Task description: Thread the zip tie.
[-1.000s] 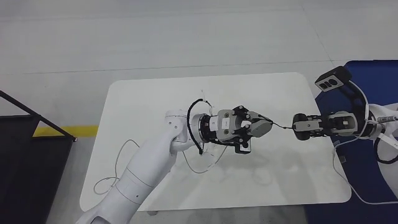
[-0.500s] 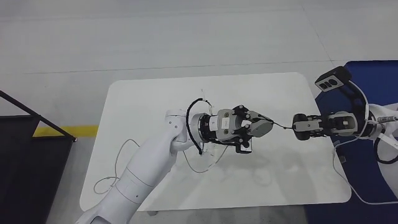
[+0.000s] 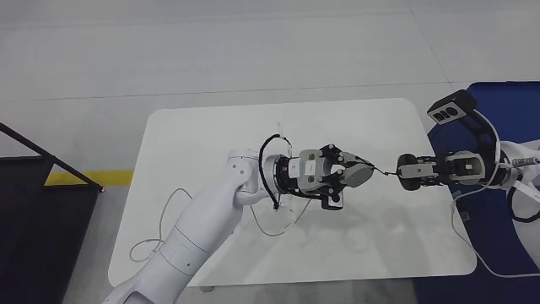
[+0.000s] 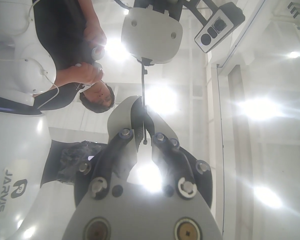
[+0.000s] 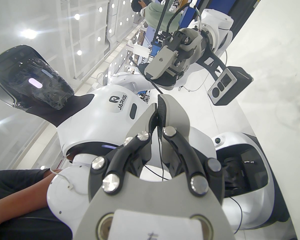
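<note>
Zip tie (image 3: 384, 172) spans left pincer (image 3: 364, 173) and right pincer (image 3: 401, 172), both clamped on it, facing horizontally.

Above the table (image 3: 211, 135), the left gripper (image 3: 364, 173) sat near the middle and the right gripper (image 3: 400, 171) nearer the right edge, tips facing, near but apart. The zip tie (image 3: 384, 172) spanned the gap, one end in each.

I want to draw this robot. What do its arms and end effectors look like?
The left arm is glossy white, with a black cable looping near the wrist. The left end effector and right end effector have pale grey fingers, black linkages, silver bolts and ribbed pads.
</note>
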Robot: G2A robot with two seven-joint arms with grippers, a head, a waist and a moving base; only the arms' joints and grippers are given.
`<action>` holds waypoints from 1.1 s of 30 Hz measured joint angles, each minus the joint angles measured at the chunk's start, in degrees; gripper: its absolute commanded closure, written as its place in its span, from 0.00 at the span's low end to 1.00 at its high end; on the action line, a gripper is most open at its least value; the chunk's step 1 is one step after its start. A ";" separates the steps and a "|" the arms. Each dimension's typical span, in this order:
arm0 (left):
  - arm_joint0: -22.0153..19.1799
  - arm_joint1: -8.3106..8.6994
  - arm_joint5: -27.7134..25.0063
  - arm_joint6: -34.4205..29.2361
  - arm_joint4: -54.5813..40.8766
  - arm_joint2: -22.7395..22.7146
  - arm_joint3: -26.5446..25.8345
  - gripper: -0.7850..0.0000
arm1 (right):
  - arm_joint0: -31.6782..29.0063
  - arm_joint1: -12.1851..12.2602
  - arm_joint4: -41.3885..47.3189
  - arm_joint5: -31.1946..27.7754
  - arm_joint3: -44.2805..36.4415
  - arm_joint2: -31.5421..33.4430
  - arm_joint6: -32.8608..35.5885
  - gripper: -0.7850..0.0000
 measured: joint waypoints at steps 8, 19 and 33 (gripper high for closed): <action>1.34 -0.01 0.10 -1.66 0.99 -1.38 -1.39 1.00 | 0.00 0.00 0.00 0.00 0.00 0.00 0.00 1.00; 1.02 -0.18 0.36 0.31 -0.05 -0.37 -0.49 1.00 | 0.00 0.00 0.00 0.00 0.00 0.00 0.00 1.00; 1.51 0.00 0.36 -1.22 -0.40 -1.50 -0.83 1.00 | 0.00 0.00 0.00 0.00 0.00 0.00 0.00 1.00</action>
